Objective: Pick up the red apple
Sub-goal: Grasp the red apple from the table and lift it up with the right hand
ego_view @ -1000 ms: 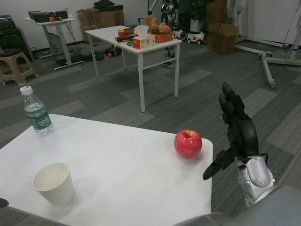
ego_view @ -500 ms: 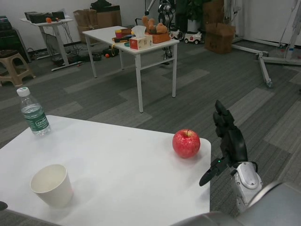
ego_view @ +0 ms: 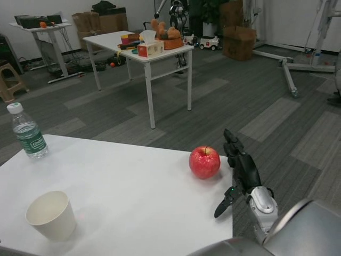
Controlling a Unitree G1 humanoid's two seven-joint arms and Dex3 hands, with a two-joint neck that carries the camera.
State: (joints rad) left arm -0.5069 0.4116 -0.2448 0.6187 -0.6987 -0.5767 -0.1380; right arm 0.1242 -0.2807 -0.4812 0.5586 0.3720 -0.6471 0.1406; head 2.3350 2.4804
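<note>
Since a second ago the right hand (ego_view: 238, 169) has dropped from above the table edge and moved in toward the red apple (ego_view: 204, 162), and now sits just beside the fruit's right flank without clearly touching it; its fingers are spread apart and hold nothing, the thumb pointing down and left along the table's edge. The whole view has also dipped and turned, so the apple's apparent shift is the camera's; it stands where it stood, upright near the far right corner of the white table (ego_view: 133, 197). The left hand is out of view. On the same table a white paper cup (ego_view: 51, 214) stands near the front left, and a clear water bottle (ego_view: 26, 133) with a green label and white cap stands at the far left edge, well apart from the apple. Beyond lies grey patterned carpet, a second white table (ego_view: 139, 49) carrying a tissue box (ego_view: 147, 48) and toys, and cardboard boxes (ego_view: 238, 42) along the back.
</note>
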